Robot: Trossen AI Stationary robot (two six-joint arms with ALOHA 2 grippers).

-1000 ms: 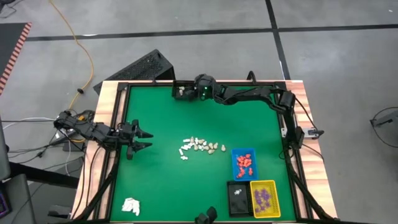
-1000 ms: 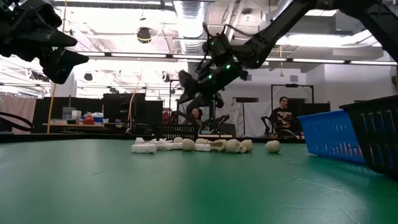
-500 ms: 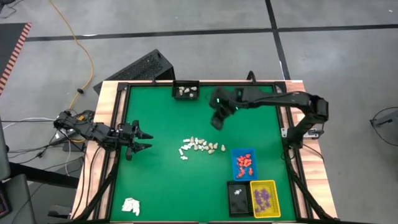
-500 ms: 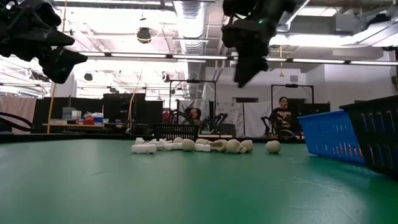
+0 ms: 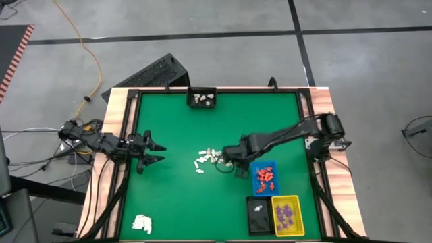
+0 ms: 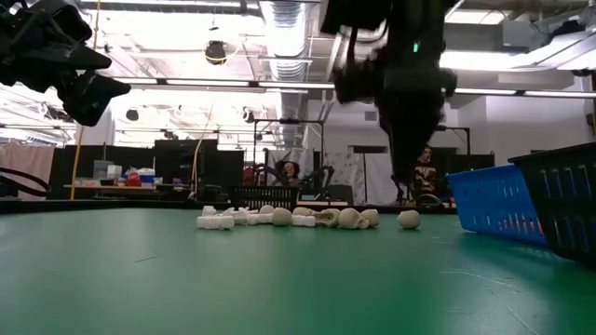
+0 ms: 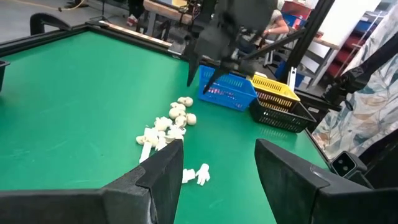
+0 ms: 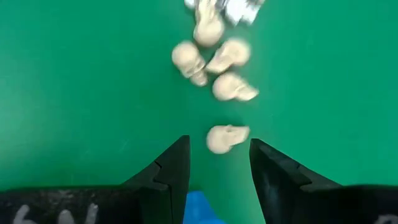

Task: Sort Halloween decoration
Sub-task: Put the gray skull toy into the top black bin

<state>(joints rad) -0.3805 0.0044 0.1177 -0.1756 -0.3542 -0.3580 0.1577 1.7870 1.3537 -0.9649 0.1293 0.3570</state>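
Both arms are matte black, built of slim tubular links with blocky joints. The right arm [image 5: 290, 133] shows a small green light near its wrist. Each gripper's fingers [image 8: 168, 171] are dark, flat, angular wedges. Black cables trail from the left arm [image 5: 94, 140].

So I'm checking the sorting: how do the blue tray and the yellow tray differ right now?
The blue tray holds orange-red pieces, the yellow tray purple pieces. The blue tray sits nearer the loose cream pile, with the right gripper beside it; the yellow tray sits at the table's edge beside a black tray. Both are small mesh trays holding one colour each.
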